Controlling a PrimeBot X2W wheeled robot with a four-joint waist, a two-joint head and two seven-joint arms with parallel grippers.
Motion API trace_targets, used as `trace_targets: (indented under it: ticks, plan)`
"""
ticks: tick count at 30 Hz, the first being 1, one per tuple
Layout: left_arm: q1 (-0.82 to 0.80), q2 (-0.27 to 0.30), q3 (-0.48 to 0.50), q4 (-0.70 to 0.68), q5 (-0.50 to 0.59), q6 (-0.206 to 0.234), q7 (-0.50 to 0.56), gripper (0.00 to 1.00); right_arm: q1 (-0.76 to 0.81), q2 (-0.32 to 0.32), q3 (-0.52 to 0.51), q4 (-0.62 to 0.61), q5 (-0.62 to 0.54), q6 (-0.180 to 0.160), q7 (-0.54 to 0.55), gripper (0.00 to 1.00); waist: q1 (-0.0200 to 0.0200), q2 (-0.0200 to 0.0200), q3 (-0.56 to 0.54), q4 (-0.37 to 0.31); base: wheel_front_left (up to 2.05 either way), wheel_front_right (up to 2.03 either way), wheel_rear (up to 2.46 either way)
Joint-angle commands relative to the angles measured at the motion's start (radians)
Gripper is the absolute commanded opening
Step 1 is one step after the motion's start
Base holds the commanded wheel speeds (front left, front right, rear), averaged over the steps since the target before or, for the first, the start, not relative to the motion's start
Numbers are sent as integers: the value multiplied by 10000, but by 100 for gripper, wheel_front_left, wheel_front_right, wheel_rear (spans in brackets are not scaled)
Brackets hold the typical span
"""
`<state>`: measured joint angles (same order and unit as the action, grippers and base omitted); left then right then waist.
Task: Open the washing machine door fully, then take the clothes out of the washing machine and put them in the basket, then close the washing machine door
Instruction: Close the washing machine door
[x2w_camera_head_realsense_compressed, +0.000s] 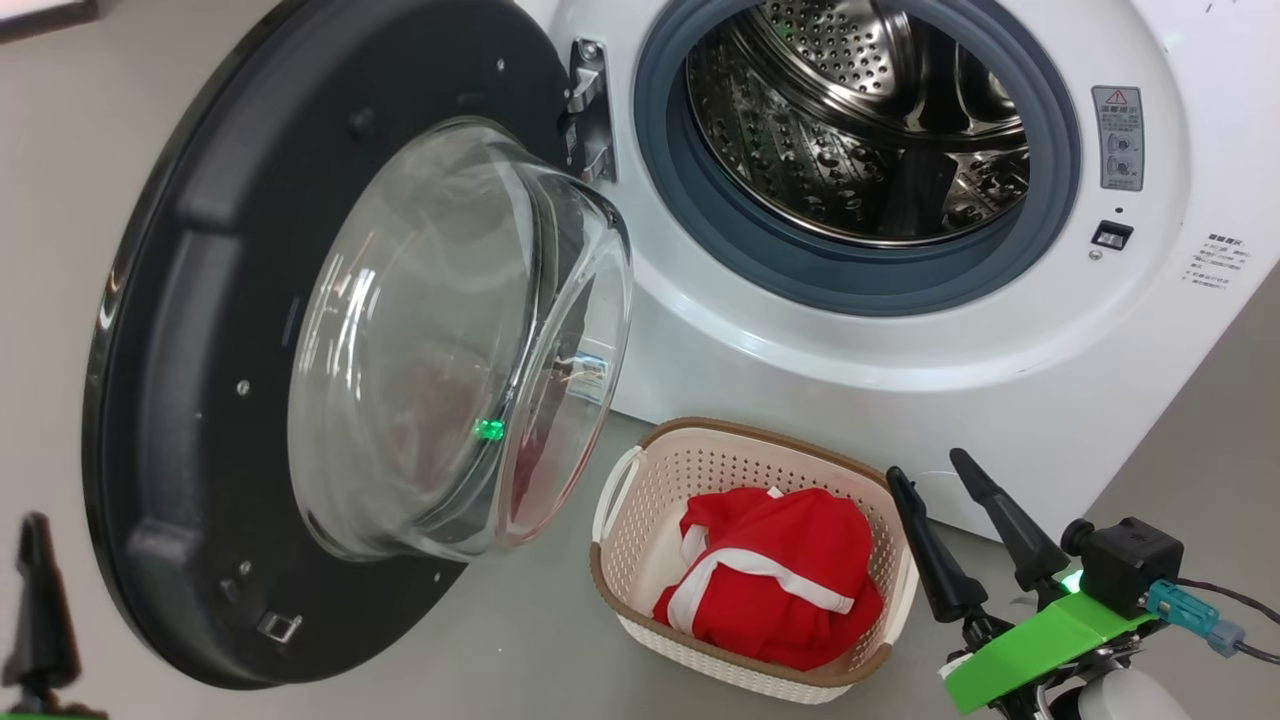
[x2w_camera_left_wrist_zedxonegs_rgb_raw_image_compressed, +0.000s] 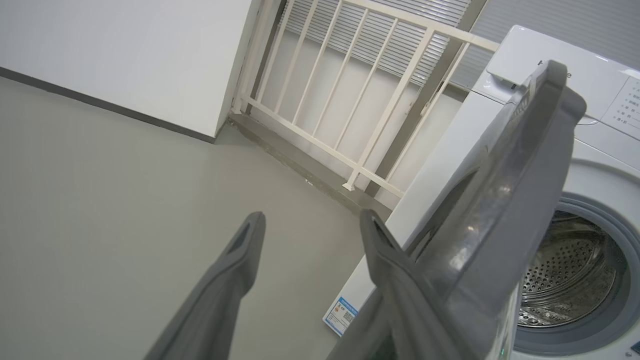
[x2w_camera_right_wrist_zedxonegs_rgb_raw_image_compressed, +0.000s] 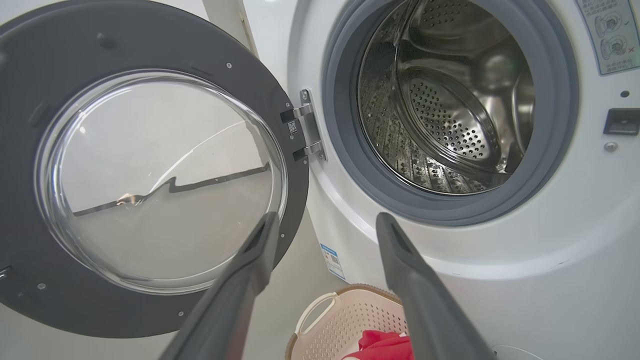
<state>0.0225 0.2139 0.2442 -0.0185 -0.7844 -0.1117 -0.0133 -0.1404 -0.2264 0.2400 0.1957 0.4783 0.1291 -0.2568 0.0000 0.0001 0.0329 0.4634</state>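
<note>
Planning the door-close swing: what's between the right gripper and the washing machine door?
In the head view, the basket, holding the clothes, stands between the right gripper and the open washing machine door.

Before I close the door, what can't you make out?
- Head view: the gasket hides the front floor of the drum; a leftover garment can't be ruled out.
- Right wrist view: the basket cut off by the bottom edge and right gripper.
- Warning label: too small to read.
</note>
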Motion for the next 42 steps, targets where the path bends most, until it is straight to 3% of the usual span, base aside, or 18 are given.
trace_targets:
  ticks: [1, 11, 19, 40, 42]
  plan:
    - [-36, 196, 231, -359, 278, -104, -262, 100, -4, -126, 177, -275, -9, 16, -49, 100, 0, -1, -10, 24, 0, 0, 0]
    - [798, -589, -425, -669, 1487, 42, -1647, 100, 11, -213, 90, -362, -58, 16, -49, 100, 0, -1, 24, 114, 0, 0, 0]
    - [964, -870, -822, -674, 2007, 183, -1983, 100, 2, -182, 53, -406, -155, 16, -49, 100, 0, -1, 54, 104, 0, 0, 0]
    - [592, -238, -294, -697, 1738, 363, -1764, 100, -47, -219, 117, -352, -126, 16, -49, 100, 0, -1, 211, 29, 0, 0, 0]
    - [540, -104, -157, -710, 1677, 372, -1734, 85, -36, -212, 118, -347, -123, 16, -49, 100, 0, -1, 199, 18, 0, 0, 0]
